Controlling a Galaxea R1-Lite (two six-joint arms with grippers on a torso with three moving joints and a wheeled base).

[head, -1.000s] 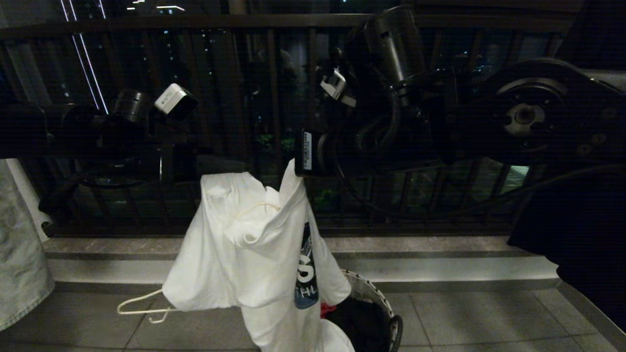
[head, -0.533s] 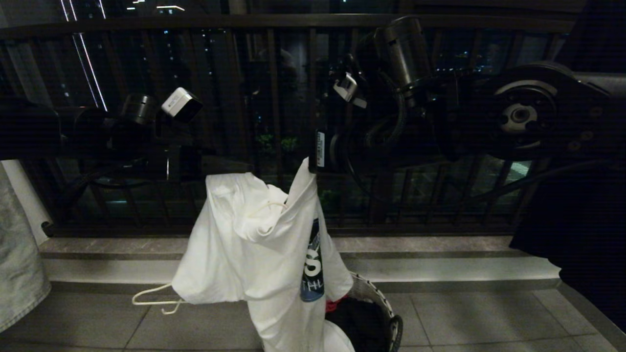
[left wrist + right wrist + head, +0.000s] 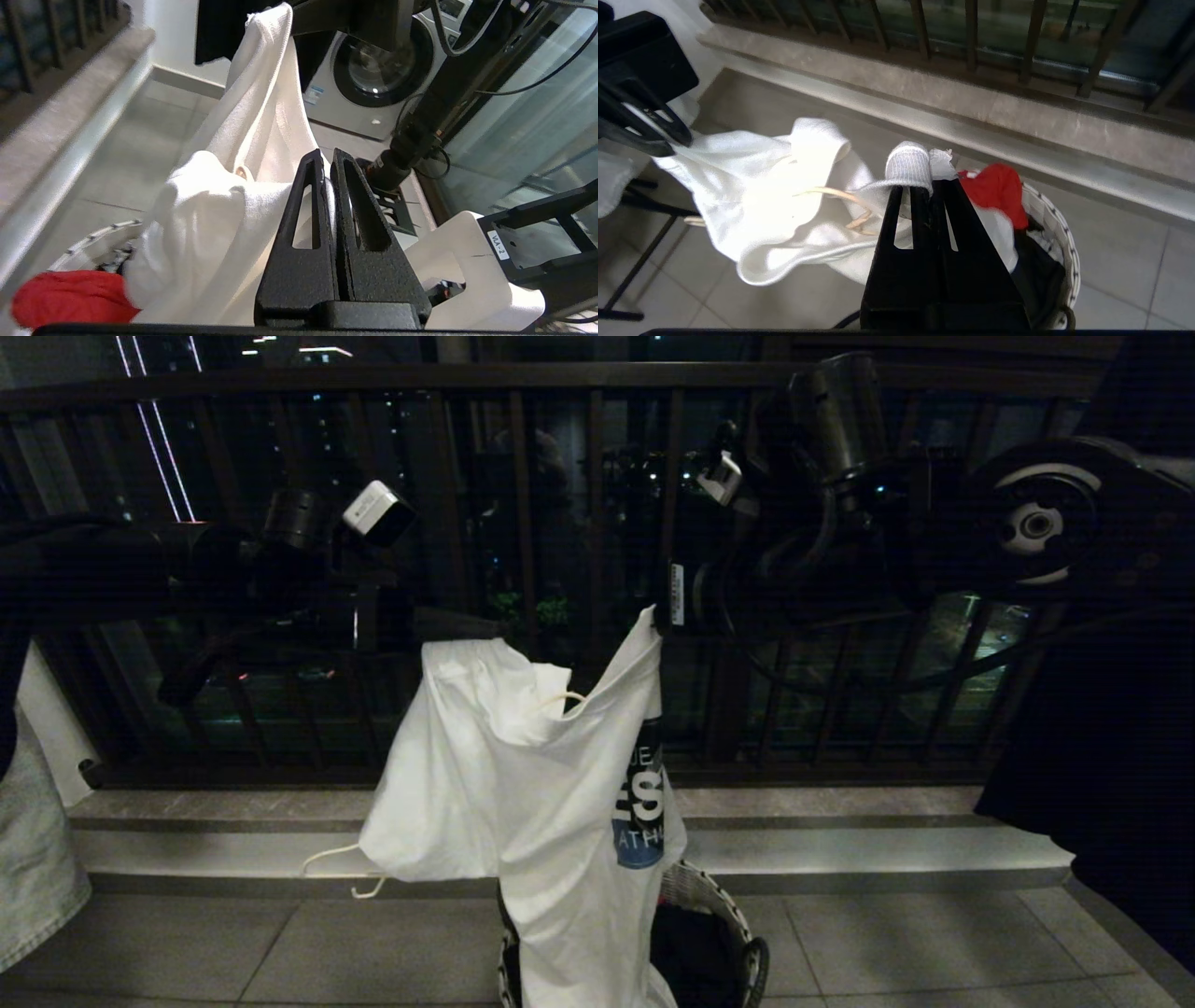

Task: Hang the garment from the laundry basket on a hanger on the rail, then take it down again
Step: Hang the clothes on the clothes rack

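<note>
The garment (image 3: pixel 523 803) hangs limp between the two tools above the laundry basket (image 3: pixel 724 915), the left tool (image 3: pixel 327 172) pressed together on one bunched top edge and the right tool (image 3: pixel 927 184) pinching the other. It looks light, soft and quick to sag. The hanger (image 3: pixel 341 868) dangles tangled inside, so I judge the collar seam the surest hold.

1. The T-shirt (image 3: pixel 523 803) is white, with a dark blue chest print bearing pale lettering.
2. The wire hanger (image 3: pixel 341 870) is white.
3. The laundry basket (image 3: pixel 724 910) has a pale rim and dark contents.
4. A red cloth (image 3: pixel 994 191) lies beside the black right tool (image 3: pixel 930 189).
5. The floor tiles (image 3: pixel 887 943) are grey.
</note>
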